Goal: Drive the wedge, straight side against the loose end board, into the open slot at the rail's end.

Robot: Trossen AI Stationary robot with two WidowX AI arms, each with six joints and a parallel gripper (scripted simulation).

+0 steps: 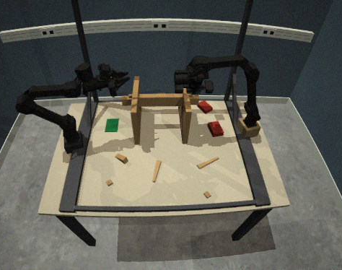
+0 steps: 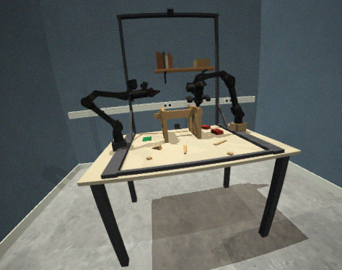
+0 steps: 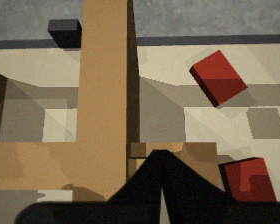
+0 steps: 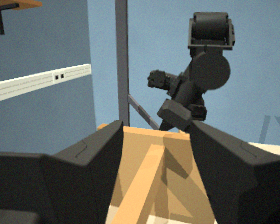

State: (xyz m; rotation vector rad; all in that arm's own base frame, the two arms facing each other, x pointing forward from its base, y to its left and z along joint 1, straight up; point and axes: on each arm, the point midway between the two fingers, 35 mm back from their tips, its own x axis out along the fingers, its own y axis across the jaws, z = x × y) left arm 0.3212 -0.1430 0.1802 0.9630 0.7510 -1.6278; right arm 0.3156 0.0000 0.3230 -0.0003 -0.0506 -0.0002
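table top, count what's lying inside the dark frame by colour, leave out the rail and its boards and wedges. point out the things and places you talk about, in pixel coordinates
red blocks [image 1: 216,128] [image 2: 217,131] [image 3: 218,78]: 2
green flat square [image 1: 112,125] [image 2: 146,138]: 1
tan wooden pieces [image 1: 156,171] [image 2: 185,149]: 5
total: 8

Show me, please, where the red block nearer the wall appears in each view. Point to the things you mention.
Top: the red block [image 1: 205,107] [image 2: 205,127] [image 3: 218,77] is right of center, beyond the other red one.
Exterior: right of center, just behind the boards.
Left wrist: upper right.
Right wrist: not in it.
Shared landmark: the wooden board-and-rail assembly [image 1: 161,99] [image 2: 177,115] [image 3: 106,75] [image 4: 146,180].
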